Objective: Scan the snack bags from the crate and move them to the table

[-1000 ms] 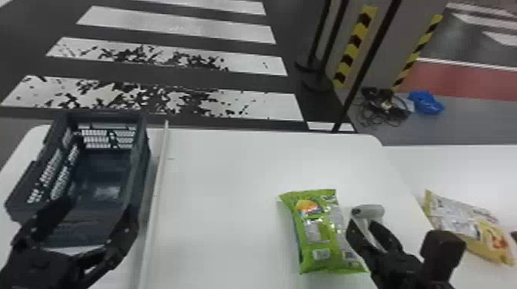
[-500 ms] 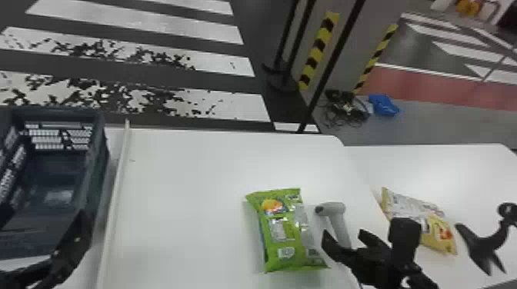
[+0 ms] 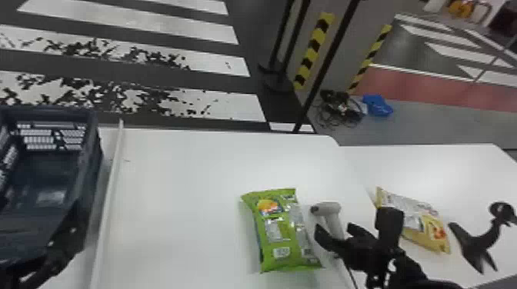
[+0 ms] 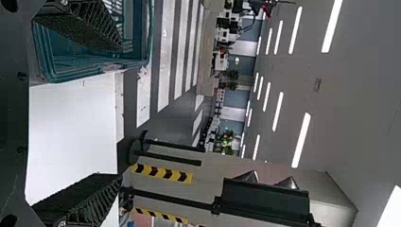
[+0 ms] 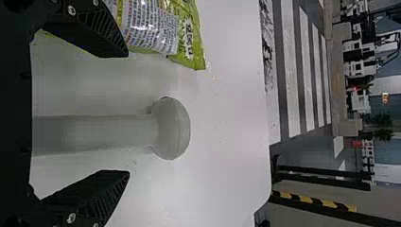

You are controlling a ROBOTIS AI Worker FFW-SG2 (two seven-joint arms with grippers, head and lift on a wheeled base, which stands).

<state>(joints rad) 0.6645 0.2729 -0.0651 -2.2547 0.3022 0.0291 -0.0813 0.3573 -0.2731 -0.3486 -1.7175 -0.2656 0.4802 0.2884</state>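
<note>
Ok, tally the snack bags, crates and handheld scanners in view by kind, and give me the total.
Snack bags: 2, the green bag and the yellow bag
Crates: 1, the dark blue crate
Handheld scanners: 1, the light grey scanner
Total: 4

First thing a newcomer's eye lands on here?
Probably the bright green bag, lying on the white table in the head view, with the pale scanner just right of it, by the open right gripper. Next, the dark crate at the left edge and the yellow bag on the white surface farther right. Behind it all, the bold striped floor competes for attention.
</note>
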